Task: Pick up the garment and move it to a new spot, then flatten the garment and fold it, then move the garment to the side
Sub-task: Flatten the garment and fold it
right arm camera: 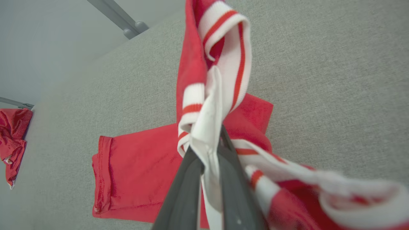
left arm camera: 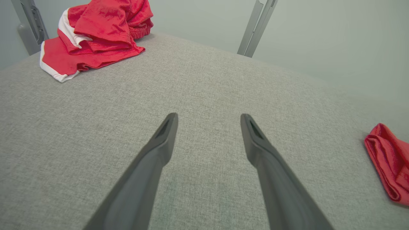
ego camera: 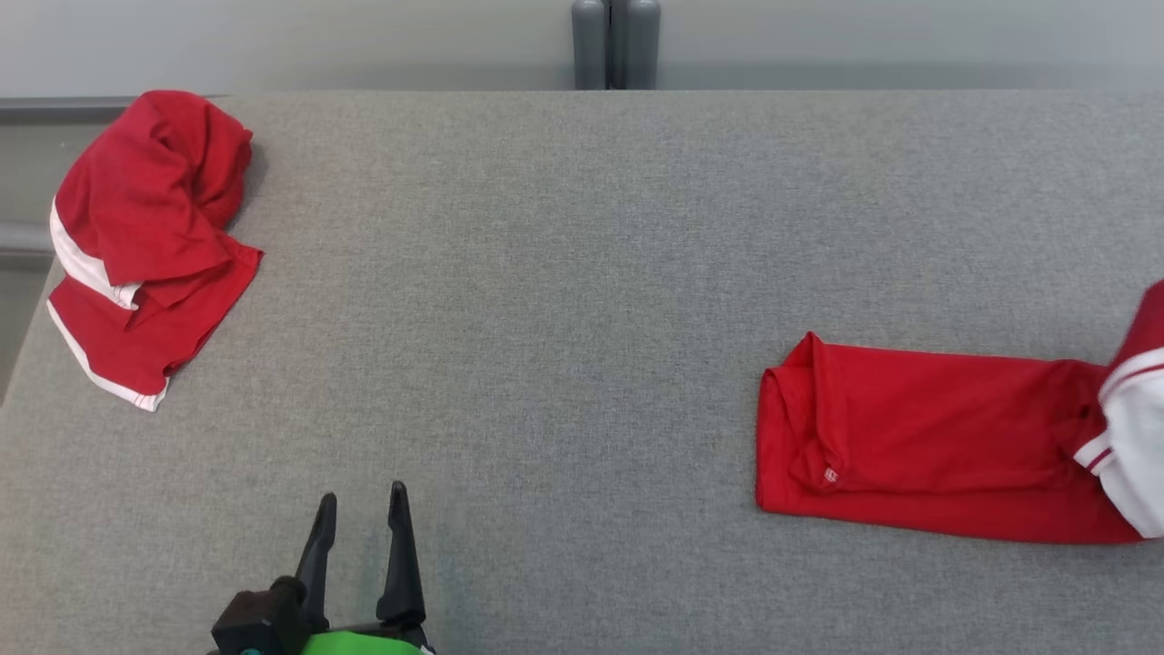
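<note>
The garment (ego camera: 918,446), a red shirt with white, red-striped trim, lies folded lengthwise on the right of the grey table. Its trimmed end (ego camera: 1137,437) lifts off the surface at the right edge of the head view. In the right wrist view my right gripper (right arm camera: 209,142) is shut on that white trim, and the garment's red body (right arm camera: 137,172) trails down to the table below. My left gripper (ego camera: 362,496) stands open over bare cloth near the front left, far from the garment. The left wrist view shows its open fingers (left arm camera: 208,116) and the garment's folded end (left arm camera: 388,163) at right.
A second red and white garment (ego camera: 145,236) lies crumpled at the table's far left corner, close to the edge. The grey fabric table (ego camera: 546,273) stretches wide between the two garments. Grey posts (ego camera: 616,44) stand behind the back edge.
</note>
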Robot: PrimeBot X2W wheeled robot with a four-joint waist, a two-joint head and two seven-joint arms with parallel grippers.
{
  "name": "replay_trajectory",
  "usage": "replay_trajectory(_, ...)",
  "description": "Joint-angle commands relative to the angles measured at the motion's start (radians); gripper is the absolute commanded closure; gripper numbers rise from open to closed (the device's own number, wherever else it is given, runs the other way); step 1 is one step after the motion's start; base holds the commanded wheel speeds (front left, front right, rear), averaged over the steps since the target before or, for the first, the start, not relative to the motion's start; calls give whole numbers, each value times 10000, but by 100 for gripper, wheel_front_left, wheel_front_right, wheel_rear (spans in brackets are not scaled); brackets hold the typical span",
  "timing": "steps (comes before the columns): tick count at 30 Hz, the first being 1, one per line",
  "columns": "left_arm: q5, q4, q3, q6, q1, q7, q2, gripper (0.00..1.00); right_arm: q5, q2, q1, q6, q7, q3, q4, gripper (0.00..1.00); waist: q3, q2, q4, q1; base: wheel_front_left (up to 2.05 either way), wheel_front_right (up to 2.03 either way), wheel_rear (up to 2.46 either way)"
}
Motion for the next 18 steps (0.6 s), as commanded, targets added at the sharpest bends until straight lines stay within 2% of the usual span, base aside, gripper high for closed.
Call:
replay_trajectory(1,-131,158,-103,91,167,0,10,0,115,421,167,4,55,385,-562,100,-172,0,-162,1,0,0,0)
replay_trajectory(5,-190,504,-402,91,99,2,11,0,-279,2006,-28,5,-638,1659,-1195,100,-271,0,-406,1,0,0,0)
replay_trajectory(9,-209,906,-468,282,-23,0,17,0,-1033,3520,-457,5,-1695,2792,-692,100,-252,0,-628,1,0,0,0)
replay_trajectory(13,-190,1207,-461,294,-207,2,19,0,-1589,4364,-704,6,-2707,3372,103,100,-260,0,-636,1,0,0,0)
replay_trajectory(18,-179,1353,-400,316,-235,0,17,0,-1734,4759,-966,6,-3437,3865,853,100,-257,0,-672,1,0,0,0)
